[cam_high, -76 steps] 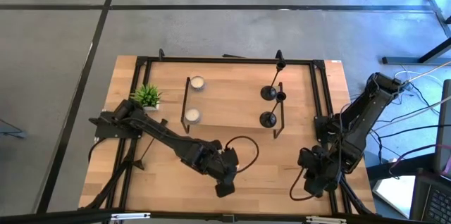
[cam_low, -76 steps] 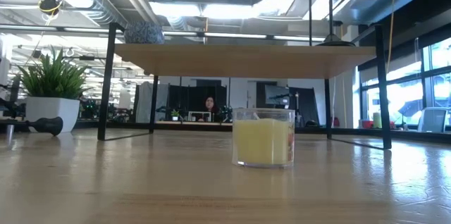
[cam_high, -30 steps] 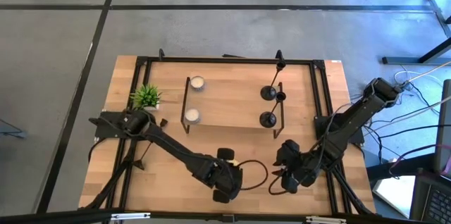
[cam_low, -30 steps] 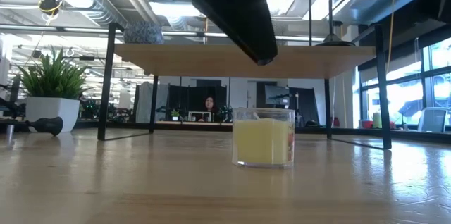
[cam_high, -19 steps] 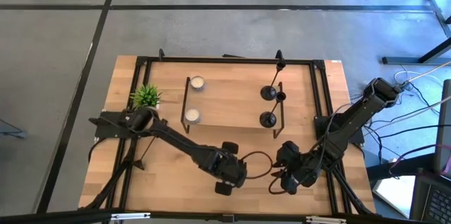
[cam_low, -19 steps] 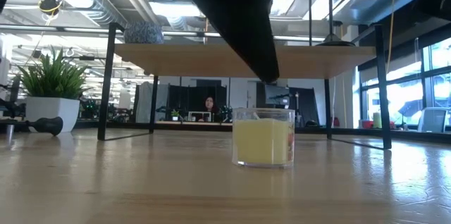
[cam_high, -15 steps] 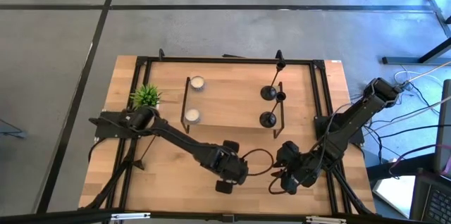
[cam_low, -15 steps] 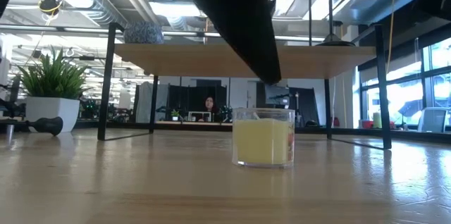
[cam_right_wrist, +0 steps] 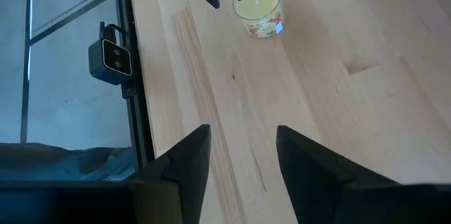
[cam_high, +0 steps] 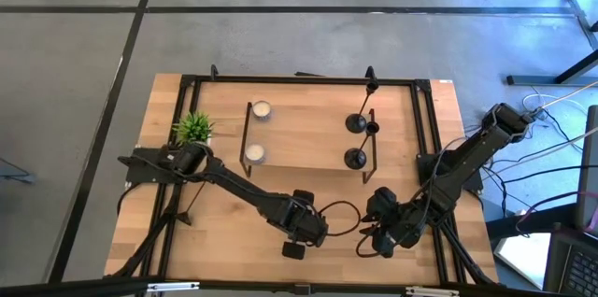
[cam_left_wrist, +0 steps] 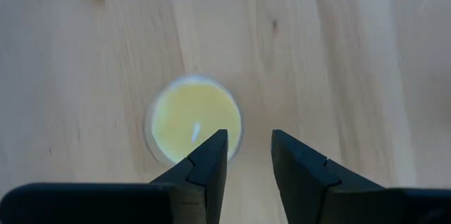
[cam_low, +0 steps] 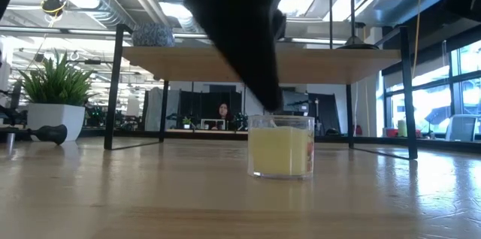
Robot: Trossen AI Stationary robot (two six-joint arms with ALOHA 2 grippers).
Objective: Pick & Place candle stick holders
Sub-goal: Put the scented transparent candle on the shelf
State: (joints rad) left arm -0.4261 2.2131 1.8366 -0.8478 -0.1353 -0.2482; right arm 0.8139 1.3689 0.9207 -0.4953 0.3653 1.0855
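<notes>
Two slim black candle stick holders (cam_high: 356,123) (cam_high: 355,159) stand on their round bases at the right end of the wooden shelf (cam_high: 308,138). No gripper is near them. My left gripper (cam_left_wrist: 248,146) hangs open, pointing steeply down, just above a yellow candle in a glass (cam_left_wrist: 194,118) near the table's front edge. Its dark fingers (cam_low: 259,81) end close over the candle's rim (cam_low: 280,121), to one side of its middle. My right gripper (cam_right_wrist: 243,153) waits open, with nothing between its fingers, above the near right part of the table (cam_high: 376,239).
Two small white candles (cam_high: 262,109) (cam_high: 254,154) sit on the shelf's left end. A potted green plant (cam_high: 194,127) stands at the table's left. A small camera (cam_right_wrist: 113,56) is fixed at the table's near edge. Bare wood lies between my two grippers.
My left gripper has come down toward the yellow candle, tipping as it went. Its fingers have stayed open. The candle has not moved.
</notes>
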